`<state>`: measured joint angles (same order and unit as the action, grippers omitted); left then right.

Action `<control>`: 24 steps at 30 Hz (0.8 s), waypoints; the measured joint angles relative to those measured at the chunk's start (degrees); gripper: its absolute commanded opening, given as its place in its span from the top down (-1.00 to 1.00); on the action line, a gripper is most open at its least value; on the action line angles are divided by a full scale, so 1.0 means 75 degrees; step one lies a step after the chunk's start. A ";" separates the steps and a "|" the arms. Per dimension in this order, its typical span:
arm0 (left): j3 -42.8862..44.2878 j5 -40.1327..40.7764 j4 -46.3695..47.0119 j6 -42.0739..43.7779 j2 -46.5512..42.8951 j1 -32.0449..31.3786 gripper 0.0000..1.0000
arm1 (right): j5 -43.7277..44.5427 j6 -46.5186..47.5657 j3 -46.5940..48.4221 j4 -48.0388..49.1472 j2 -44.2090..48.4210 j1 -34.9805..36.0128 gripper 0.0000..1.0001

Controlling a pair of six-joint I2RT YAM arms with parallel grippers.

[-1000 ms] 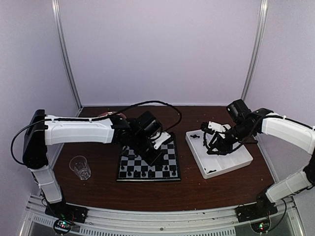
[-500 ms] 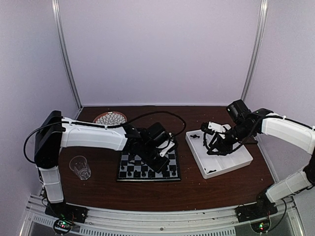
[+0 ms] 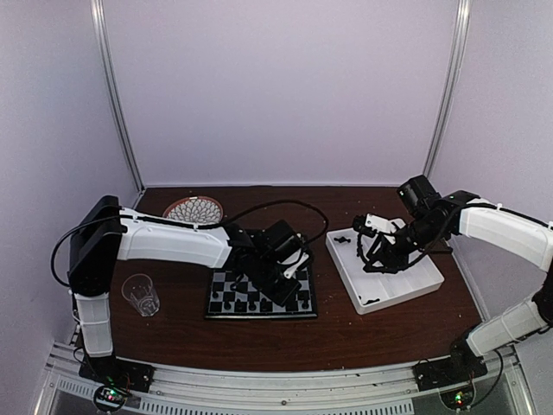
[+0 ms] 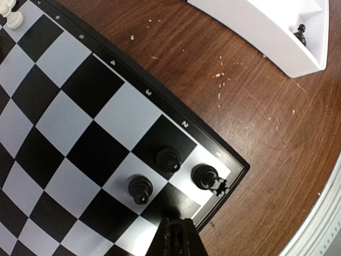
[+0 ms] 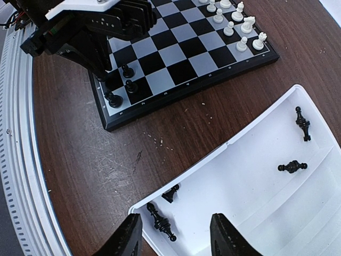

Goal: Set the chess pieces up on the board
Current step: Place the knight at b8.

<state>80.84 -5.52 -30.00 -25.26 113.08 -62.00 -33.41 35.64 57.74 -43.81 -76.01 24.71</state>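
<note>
The board [image 3: 259, 315] lies mid-table. My left gripper [image 4: 175, 234] hovers low over its near right corner [image 4: 148, 92] and is shut; a small dark rounded bit, seemingly a black chess piece, pokes from its tips above a black square. Three black pieces [image 4: 168, 159] stand on the squares beside it. White pieces [image 5: 234, 21] stand along the far side of the board [image 5: 186, 89]. My right gripper [image 5: 176, 237] hangs open over the near left corner of the white tray [image 5: 224, 149], nothing between its fingers. Black pieces [image 5: 161, 223] lie in the tray below it.
More black pieces [image 5: 292, 167] lie deeper in the tray [image 3: 406, 285]. A clear glass [image 3: 141, 294] stands left of the board and a round patterned plate [image 3: 193, 208] sits at the back left. The left arm [image 5: 104, 58] reaches across the board. A metal rail [image 4: 319, 224] marks the table's near edge.
The left arm has lowered its gripper over the board's near right corner, uncovering the plate behind it. The right arm has stayed still.
</note>
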 measured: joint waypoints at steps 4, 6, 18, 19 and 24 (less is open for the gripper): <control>0.0085 -0.0003 0.0061 -0.0006 0.0169 0.0000 0.98 | -0.0003 0.0000 0.0000 -0.0003 0.0000 0.0000 0.06; 0.0085 -0.0003 0.0058 -0.0006 0.0204 0.0000 0.96 | -0.0003 0.0000 0.0000 0.0000 0.0000 0.0000 0.05; 0.0166 0.0026 0.0070 -0.0009 0.0291 0.0000 0.92 | -0.0003 0.0003 0.0000 0.0000 0.0000 0.0000 0.05; 0.0166 0.0026 0.0070 -0.0009 0.0297 0.0000 0.92 | -0.0003 0.0003 0.0000 -0.0003 -0.0003 0.0000 0.05; 0.0175 0.0029 0.0085 -0.0023 0.0312 0.0000 0.87 | -0.0003 0.0003 0.0000 0.0000 -0.0003 0.0000 0.05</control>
<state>82.15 -5.30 -29.36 -25.43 115.42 -62.00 -33.43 35.66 57.74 -43.81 -76.03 24.71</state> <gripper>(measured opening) 0.062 0.474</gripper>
